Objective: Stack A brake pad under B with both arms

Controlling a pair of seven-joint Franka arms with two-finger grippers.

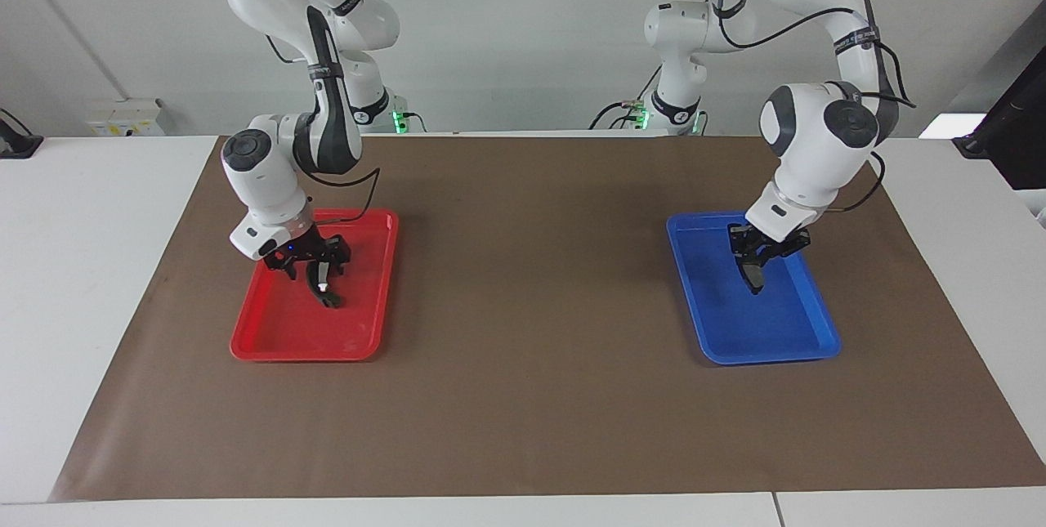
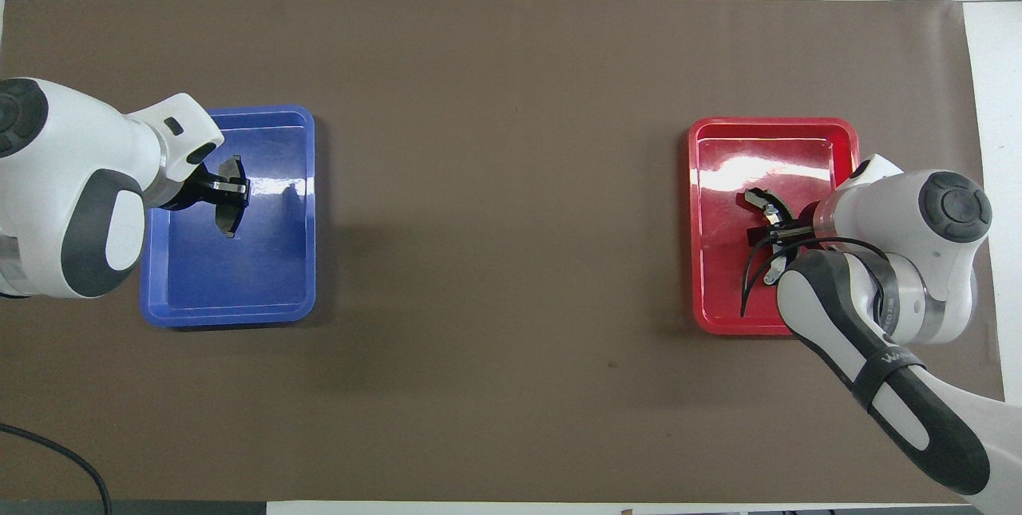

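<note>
- Left tool is clamped on A brake pad, edge-up over the blue tray.
- Right tool is open over the red tray.
- Best now: grip B, lift both clear of the rims, then set A flat on the surface first.

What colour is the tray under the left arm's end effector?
Blue tray, under the left end effector; clearest in the overhead view.
</note>
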